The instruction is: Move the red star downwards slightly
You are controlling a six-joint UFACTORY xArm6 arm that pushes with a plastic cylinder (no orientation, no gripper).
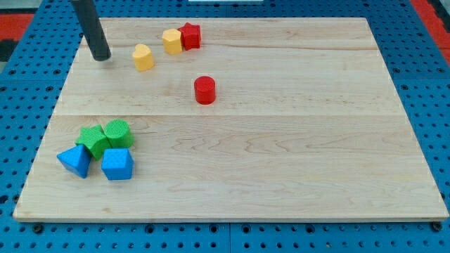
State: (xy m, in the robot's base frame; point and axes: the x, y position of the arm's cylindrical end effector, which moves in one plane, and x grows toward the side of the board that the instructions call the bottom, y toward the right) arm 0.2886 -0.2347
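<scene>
My tip [102,57] is moving at or just over the wooden surface [281,161] near its top left corner, at the end of the dark rod that comes down from the view's top edge. I carry no gripper, so there is nothing to clench or release; the rod is moving with its end at or just over the wood, touching no block.

The red star [190,36] sits close to the top edge of the surface, left of the middle. It is well apart from my tip, toward the view's right. Touching it on its left side is a yellow block [172,41], whose exact shape I cannot make out. A second yellow block [143,57], rounded at the top, lies further left and a little lower, apart from the first; it is the block nearest my tip, just to the tip's right, with a clear gap between us.

A red cylinder [204,90] stands alone below the star, toward the middle of the surface.

Near the bottom left corner four blocks huddle together: a green star-like block [92,140] touching a green cylinder [118,132] on its right, with a blue triangular block [75,160] and a blue faceted block [117,164] just beneath them.
</scene>
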